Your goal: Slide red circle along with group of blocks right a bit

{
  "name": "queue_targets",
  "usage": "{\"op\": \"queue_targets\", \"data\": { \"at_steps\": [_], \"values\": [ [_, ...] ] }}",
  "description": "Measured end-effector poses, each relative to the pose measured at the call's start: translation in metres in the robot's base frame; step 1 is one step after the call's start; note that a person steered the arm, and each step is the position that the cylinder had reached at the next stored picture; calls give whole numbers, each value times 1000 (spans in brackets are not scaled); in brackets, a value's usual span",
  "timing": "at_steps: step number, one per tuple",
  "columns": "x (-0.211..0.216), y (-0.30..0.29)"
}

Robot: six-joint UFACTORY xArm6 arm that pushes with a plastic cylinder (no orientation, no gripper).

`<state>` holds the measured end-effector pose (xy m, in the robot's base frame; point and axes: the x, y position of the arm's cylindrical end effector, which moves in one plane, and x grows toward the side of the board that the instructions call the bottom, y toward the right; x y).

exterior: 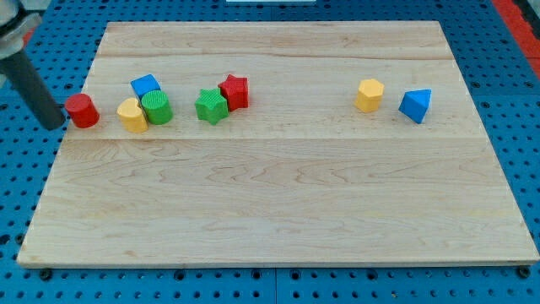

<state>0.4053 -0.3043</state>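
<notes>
Rod: a straight dark rod [34, 89] came in from the view's top left, slanting down toward the view's right.
My tip: my tip [56, 121] sat at the table's left edge, just to the view's left of the red circle, so close that contact could not be told.
Fingers: the arm carried no fingers, so there was no opening to judge and nothing was held; only the rod's end met the table.
Red circle: the red circle [83, 111] stood near the table's left edge in the upper part, the leftmost block of all.
Group beside it: to the view's right of the red circle came a yellow block [132, 116] of rounded shape, touching a green cylinder [157, 107], with a blue cube [145, 85] just behind both toward the view's top.
Next pair: a little further right a green star [212, 105] touched a red star [234, 91], the red one set toward the view's top right.
Far pair: well apart on the view's right were a yellow hexagon [369, 95] and a blue triangle [415, 105], near each other but not touching.
Count: eight blocks; two red, two yellow, two green, two blue.
Table: a pale wooden table [278, 211] lay on a blue perforated base [13, 203].
In the way: the yellow block was the first thing to the view's right of the red circle, with a small gap between them.
</notes>
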Motion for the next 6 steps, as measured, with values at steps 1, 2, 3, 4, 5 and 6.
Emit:
{"op": "queue_targets", "data": {
  "at_steps": [1, 2, 3, 4, 5, 6],
  "values": [
    [-16, 4],
    [-16, 41],
    [-2, 39],
    [30, 34],
    [28, 37],
    [10, 55]
  ]
}}
